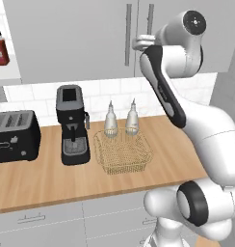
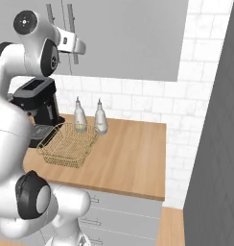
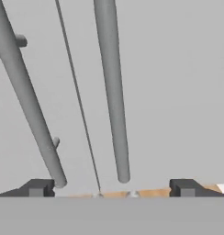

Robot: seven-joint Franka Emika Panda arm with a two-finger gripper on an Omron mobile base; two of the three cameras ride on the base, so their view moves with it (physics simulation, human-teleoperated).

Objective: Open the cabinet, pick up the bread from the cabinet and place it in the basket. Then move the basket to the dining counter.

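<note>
My hand (image 3: 112,187) is raised to the cabinet (image 1: 71,38) at the top of the left base view, its fingers (image 3: 38,187) spread wide with nothing between them, and the two vertical bar handles (image 3: 113,92) rise just ahead in the middle of the hand view, either side of the seam between the closed doors. The basket (image 1: 123,152) sits on the wooden desk (image 1: 52,178) at the centre of the left base view, just right of the coffee machine (image 1: 72,124) and just in front of two clear bottles (image 1: 110,120). A black toaster (image 1: 14,136) stands at the left edge.
</note>
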